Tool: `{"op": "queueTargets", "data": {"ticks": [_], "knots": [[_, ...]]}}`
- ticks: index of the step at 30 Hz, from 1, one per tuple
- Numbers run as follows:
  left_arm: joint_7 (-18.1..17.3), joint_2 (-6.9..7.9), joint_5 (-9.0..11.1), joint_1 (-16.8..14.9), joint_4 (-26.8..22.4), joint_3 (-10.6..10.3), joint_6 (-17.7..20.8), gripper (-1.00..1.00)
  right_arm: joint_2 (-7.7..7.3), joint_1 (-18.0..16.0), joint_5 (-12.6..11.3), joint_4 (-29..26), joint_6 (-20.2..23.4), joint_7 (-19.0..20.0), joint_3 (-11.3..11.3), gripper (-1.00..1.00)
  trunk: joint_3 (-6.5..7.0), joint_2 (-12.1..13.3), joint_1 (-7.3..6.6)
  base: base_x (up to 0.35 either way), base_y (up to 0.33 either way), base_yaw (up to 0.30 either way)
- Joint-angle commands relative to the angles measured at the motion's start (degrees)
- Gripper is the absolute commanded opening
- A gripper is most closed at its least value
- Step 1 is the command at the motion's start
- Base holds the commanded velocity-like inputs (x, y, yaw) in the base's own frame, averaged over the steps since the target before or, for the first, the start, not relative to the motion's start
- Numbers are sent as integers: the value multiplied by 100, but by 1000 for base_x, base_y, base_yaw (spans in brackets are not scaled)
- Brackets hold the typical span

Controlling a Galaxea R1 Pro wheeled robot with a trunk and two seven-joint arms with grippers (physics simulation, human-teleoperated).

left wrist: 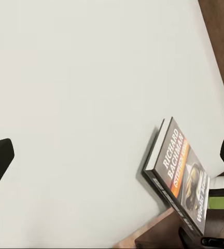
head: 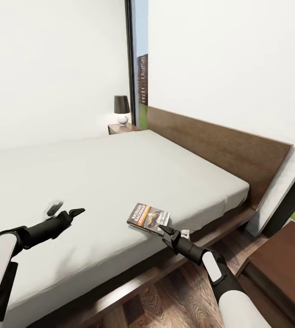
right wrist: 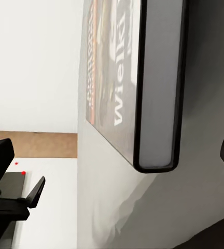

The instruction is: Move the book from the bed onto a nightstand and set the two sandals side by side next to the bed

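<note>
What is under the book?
The book lies flat on the bed, near its edge, so the off-white mattress is under it. The patch of mattress right beneath the book is covered, so anything there cannot be seen.

Dark book [head: 148, 218] flat on bed [head: 97, 182]

Head camera high over the bed [head: 97, 182]; both wrist cameras close on its shared book [left wrist: 180, 174].

Dark, orange-banded book [head: 148, 218] on off-white bed [head: 97, 182].
</note>
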Motion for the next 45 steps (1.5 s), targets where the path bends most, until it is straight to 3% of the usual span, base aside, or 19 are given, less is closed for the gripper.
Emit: {"op": "queueTargets", "data": {"ticks": [1,10,27,28,34,39,45], "knots": [[58,2,55,-4,0,-42,18,100,6,-4,1,-3,34,11,-30,100,-5,-2,-1,0,0,19],[94,0,4,-4,25,-211,4,100,6,-6,-1,-3,27,12,-30,100,-4,-2,-1,79,0,8],[95,8,-17,-3,50,-243,-1,100,6,-1,-1,-1,32,21,-30,100,-4,-2,-1,30,0,1],[95,8,-17,-3,50,-244,0,100,6,-1,-1,-1,31,21,-30,-100,-4,-2,-1,2,0,0],[95,8,-17,-3,51,-244,1,100,6,-1,-2,-9,31,27,-19,-100,-4,-2,-1,1,0,0],[94,8,-15,-3,56,-244,2,100,-1,5,2,-85,30,333,-4,-100,-4,-2,-1,0,0,0],[94,8,-11,-3,72,-244,2,100,-2,13,37,-146,25,1213,45,-100,-4,-2,-1,0,0,0]]}}
